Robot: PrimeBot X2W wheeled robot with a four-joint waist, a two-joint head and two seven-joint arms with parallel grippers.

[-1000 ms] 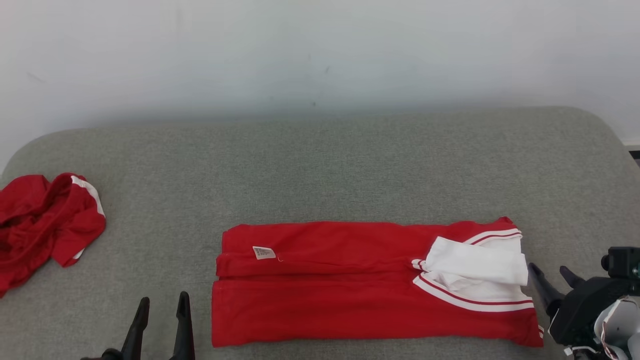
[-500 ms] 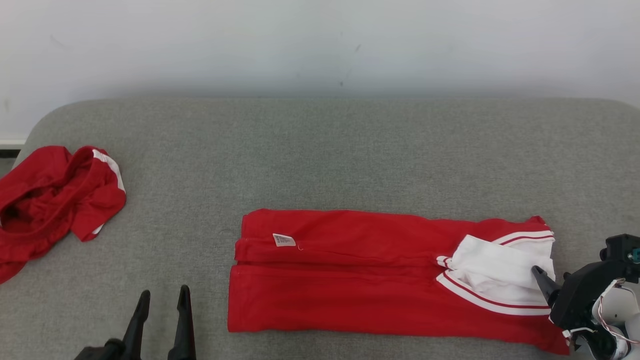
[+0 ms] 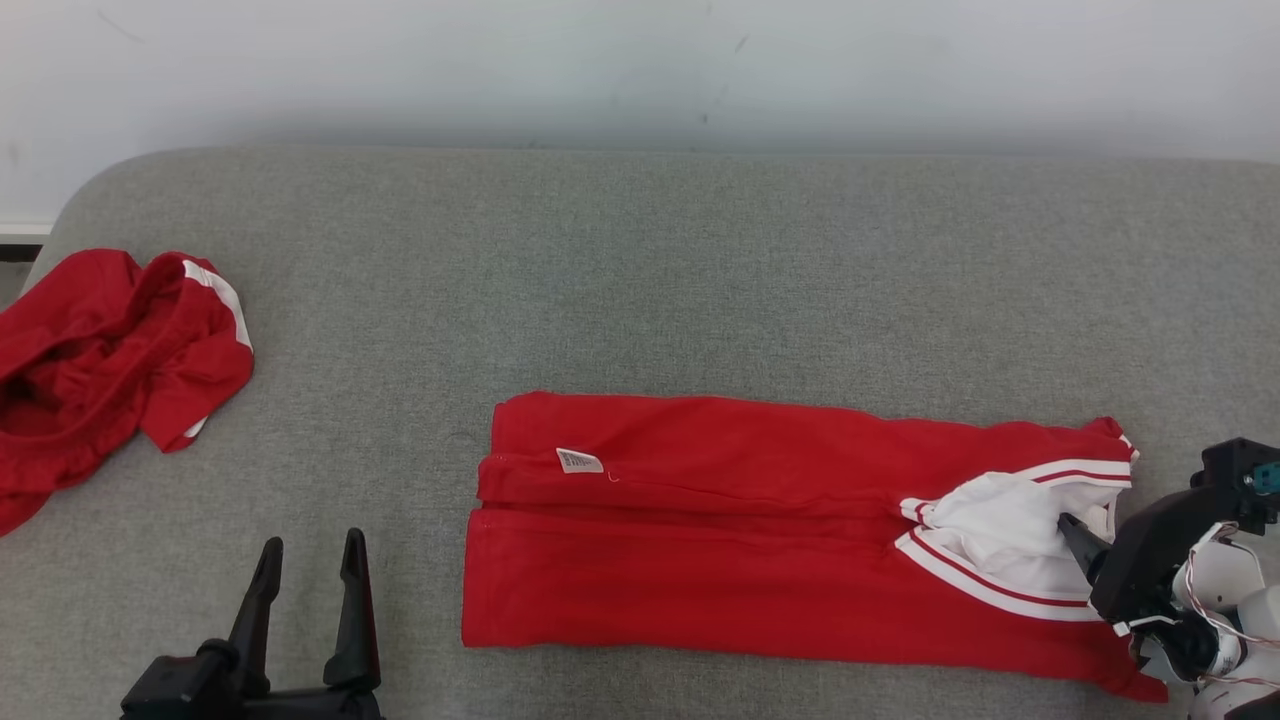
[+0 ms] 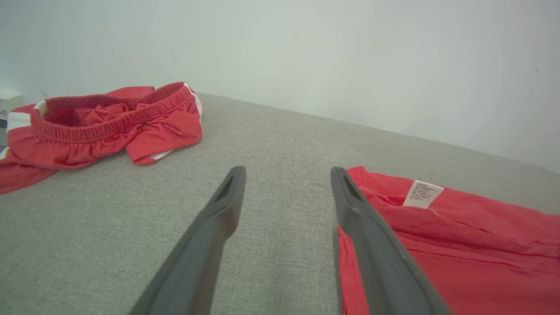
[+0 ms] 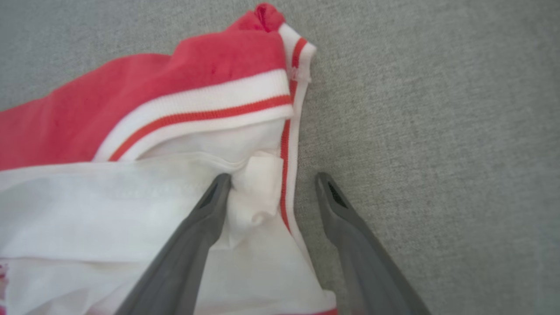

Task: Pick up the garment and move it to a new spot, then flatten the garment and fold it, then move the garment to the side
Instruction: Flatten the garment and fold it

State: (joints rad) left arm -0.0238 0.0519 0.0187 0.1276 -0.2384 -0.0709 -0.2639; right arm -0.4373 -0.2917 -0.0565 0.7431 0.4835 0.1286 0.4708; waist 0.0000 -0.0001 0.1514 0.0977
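**Red shirt (image 3: 700, 580) lies folded; both end effectors released**

Head view: the shirt lies on the grey upholstered surface (image 3: 640, 270). The left end effector (image 3: 311, 541) gapes empty beside it, and the right end effector (image 3: 1085, 525) is at its white sleeve (image 3: 1000, 525).
Left wrist view: fingers (image 4: 218, 227) are wide over bare upholstery.
Right wrist view: spread fingers (image 5: 350, 227) straddle the striped edge (image 5: 285, 153), one tip touching white cloth.

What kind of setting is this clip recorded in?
Probably an indoor garment-folding test station: a grey fabric-covered surface with rounded corners stands against a plain white wall and carries a folded red garment and a crumpled red garment.
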